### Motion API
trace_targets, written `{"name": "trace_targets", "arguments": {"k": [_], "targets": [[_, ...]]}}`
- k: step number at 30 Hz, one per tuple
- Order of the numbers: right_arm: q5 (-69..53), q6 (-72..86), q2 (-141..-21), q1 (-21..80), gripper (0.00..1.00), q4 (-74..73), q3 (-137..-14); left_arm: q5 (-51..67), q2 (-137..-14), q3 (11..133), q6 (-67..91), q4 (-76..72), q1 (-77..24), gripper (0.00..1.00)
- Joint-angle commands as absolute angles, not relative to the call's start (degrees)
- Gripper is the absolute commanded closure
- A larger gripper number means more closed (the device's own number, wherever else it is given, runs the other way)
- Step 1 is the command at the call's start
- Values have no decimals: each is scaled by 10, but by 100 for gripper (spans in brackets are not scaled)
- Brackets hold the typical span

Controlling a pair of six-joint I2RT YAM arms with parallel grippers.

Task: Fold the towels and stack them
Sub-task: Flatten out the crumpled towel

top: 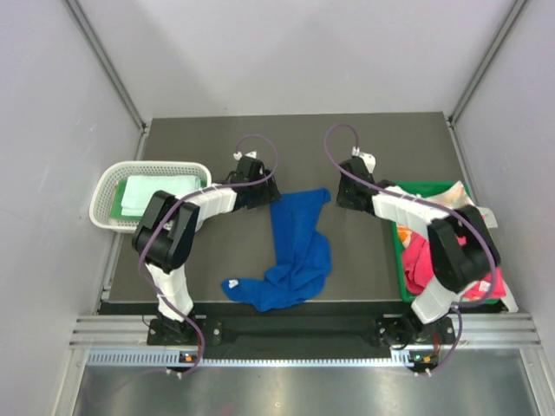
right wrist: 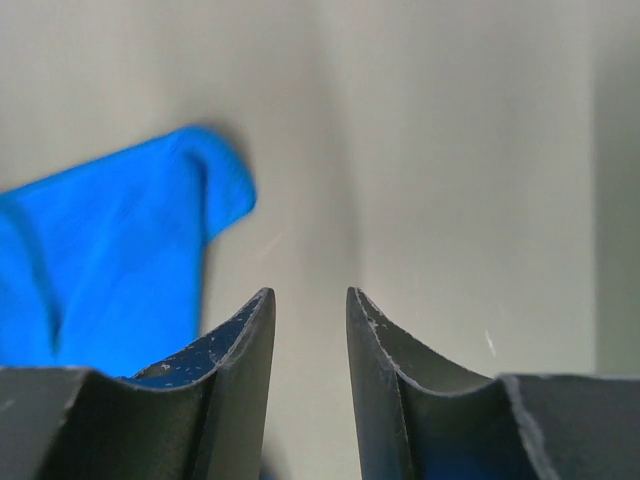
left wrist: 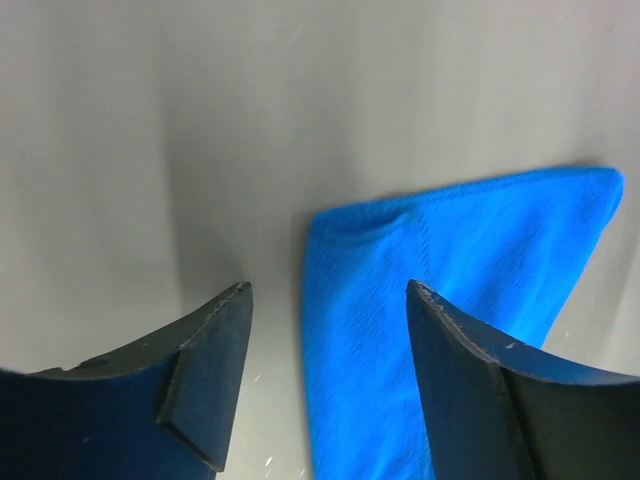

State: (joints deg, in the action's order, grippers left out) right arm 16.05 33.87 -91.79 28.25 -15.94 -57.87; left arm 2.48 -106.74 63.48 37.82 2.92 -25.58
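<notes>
While limp on the table, royal blue towel between left hand and right hand, left open, right mostly shut, both empty.

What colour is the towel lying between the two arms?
The towel is royal blue, clearest in the top external view.

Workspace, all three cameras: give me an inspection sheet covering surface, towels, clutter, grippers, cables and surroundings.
Surface: dark table, flat.
Job's things: blue towel crumpled at centre; folded towels in white basket, left; pink towel heaped in green bin, right.
Clutter: nothing seen.
Grippers: left gripper open at the blue towel's far corner; right gripper mostly shut, empty.
Cables: purple cables looped over both arms.
Surroundings: grey walls, metal rail in front.
</notes>
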Motion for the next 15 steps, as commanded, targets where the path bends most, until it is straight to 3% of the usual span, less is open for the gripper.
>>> {"name": "trace_targets", "arguments": {"k": [1,7,15], "targets": [[139,318,-979,266,66,-127,-639,15,-1097,662,375,29,-265,33],[129,322,-1051,258,66,-115,-696,5,-1080,657,362,30,-278,31],[117,337,-1091,258,67,-112,-712,-111,-1063,728,313,117,-331,29]]}}
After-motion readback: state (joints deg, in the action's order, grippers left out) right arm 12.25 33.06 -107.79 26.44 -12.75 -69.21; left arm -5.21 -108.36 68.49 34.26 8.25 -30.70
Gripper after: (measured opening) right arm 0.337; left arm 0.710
